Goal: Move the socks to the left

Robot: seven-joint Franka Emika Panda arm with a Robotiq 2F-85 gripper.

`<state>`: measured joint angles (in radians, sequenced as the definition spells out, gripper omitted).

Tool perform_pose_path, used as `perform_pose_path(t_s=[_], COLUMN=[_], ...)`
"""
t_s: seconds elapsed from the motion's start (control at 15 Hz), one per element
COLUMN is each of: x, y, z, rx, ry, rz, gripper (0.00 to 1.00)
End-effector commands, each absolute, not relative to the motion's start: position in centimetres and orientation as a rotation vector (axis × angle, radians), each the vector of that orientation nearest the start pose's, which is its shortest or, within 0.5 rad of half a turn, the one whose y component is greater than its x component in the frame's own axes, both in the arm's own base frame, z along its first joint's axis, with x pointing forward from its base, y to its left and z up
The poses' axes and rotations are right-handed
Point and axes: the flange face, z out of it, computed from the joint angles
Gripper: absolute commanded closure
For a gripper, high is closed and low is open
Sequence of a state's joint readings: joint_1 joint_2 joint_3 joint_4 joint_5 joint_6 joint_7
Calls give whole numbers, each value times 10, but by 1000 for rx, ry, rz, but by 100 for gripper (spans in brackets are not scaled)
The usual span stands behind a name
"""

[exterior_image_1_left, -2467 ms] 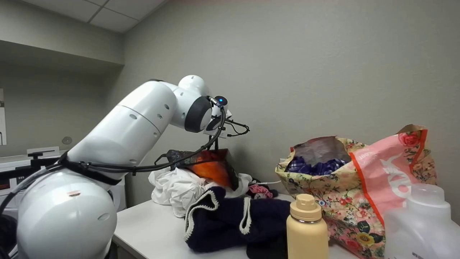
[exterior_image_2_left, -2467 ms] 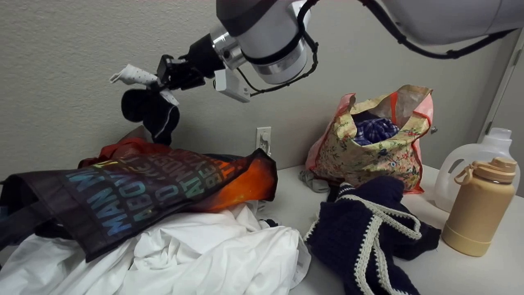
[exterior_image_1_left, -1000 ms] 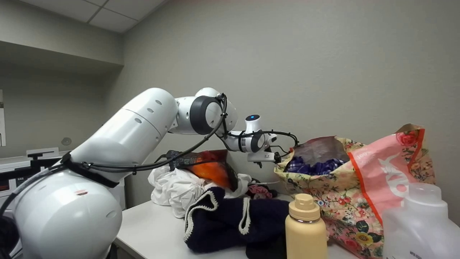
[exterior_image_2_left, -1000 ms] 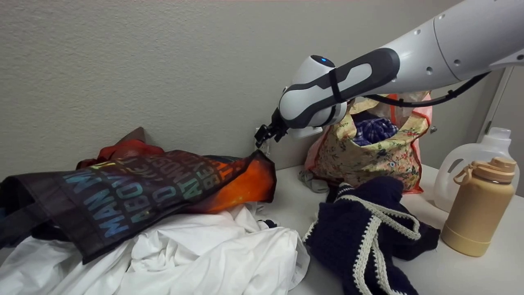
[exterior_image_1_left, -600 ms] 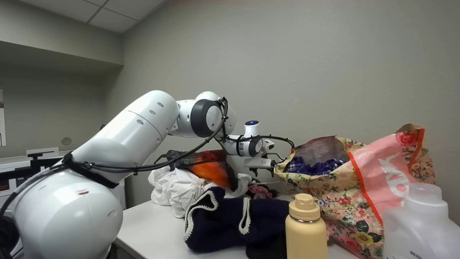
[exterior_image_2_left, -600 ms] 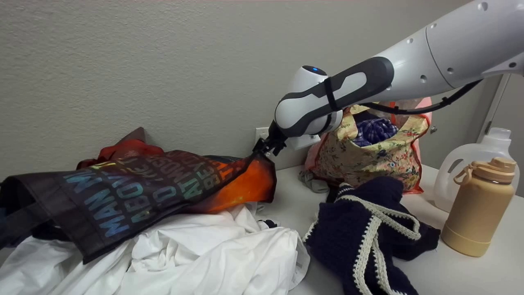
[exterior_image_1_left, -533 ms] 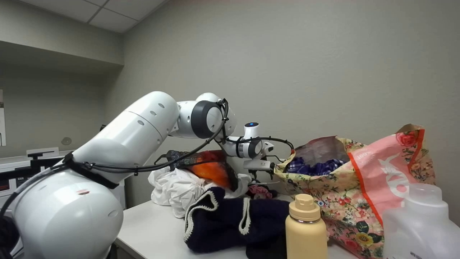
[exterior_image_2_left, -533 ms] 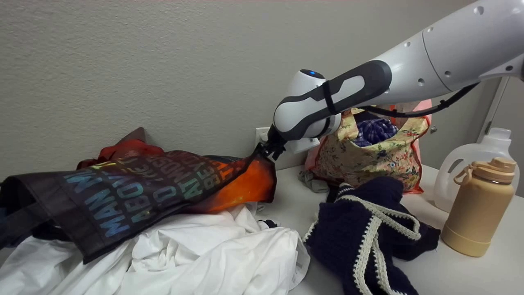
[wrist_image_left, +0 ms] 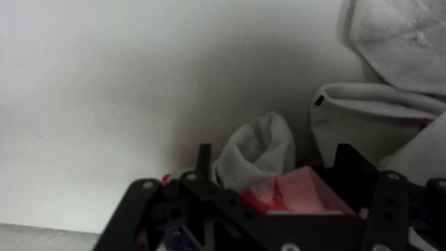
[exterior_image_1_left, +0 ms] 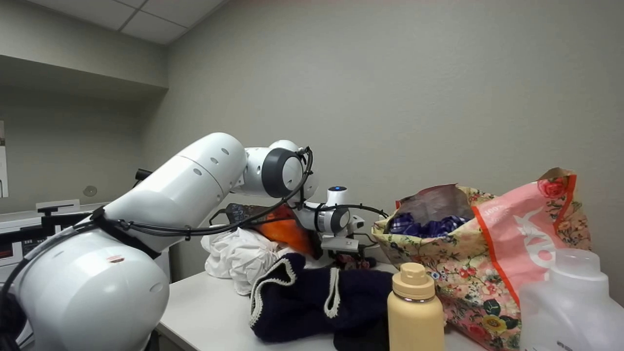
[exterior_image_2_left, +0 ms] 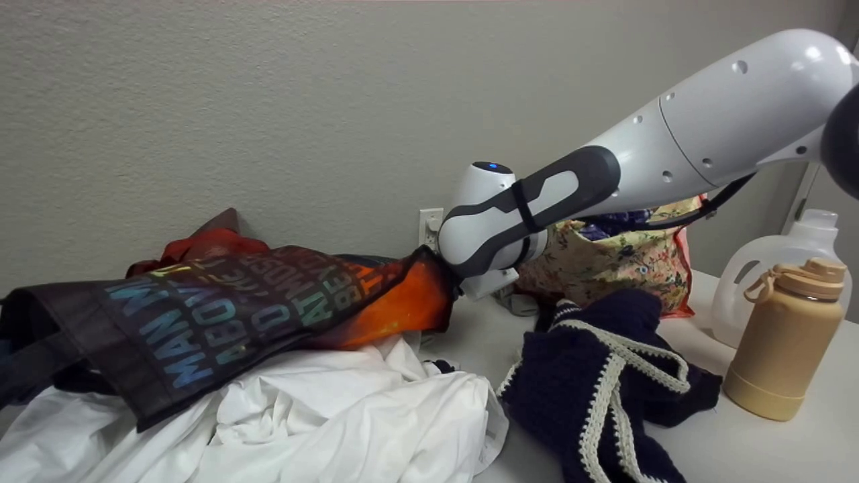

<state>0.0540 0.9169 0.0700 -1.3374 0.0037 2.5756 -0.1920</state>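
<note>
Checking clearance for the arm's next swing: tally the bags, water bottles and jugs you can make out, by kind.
Bags: 2 (floral shopping bag, lettered tote bag)
Beige water bottle: 1
Translucent plastic jug: 1
Total: 4

In both exterior views a plain, softly lit grey wall (exterior_image_1_left: 429,97) stands behind a white worktop (exterior_image_1_left: 214,304). In an exterior view, pale ceiling tiles (exterior_image_1_left: 158,19) show at upper left, above a boxed overhang (exterior_image_1_left: 83,46); the recess (exterior_image_1_left: 73,131) beneath it lies in shade, with a small round plate (exterior_image_1_left: 89,190) at middle left. A white power outlet (exterior_image_2_left: 425,218) is fixed to the rough-textured wall near the centre of an exterior view.
</note>
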Motion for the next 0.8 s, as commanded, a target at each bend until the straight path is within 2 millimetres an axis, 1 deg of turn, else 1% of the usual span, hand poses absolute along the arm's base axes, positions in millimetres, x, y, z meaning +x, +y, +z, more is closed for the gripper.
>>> perform_pose_path(t_s=[0.0, 0.4, 0.6, 0.67, 0.73], x=[756, 751, 752, 754, 756], y=[91, 97, 91, 88, 84], z=[207, 202, 207, 212, 217], rx=[-3037, -3049, -3055, -3054, -3051], ry=[-412, -370, -322, -300, -280], rz=[-514, -559, -592, -617, -641], gripper=[44, 88, 96, 97, 92])
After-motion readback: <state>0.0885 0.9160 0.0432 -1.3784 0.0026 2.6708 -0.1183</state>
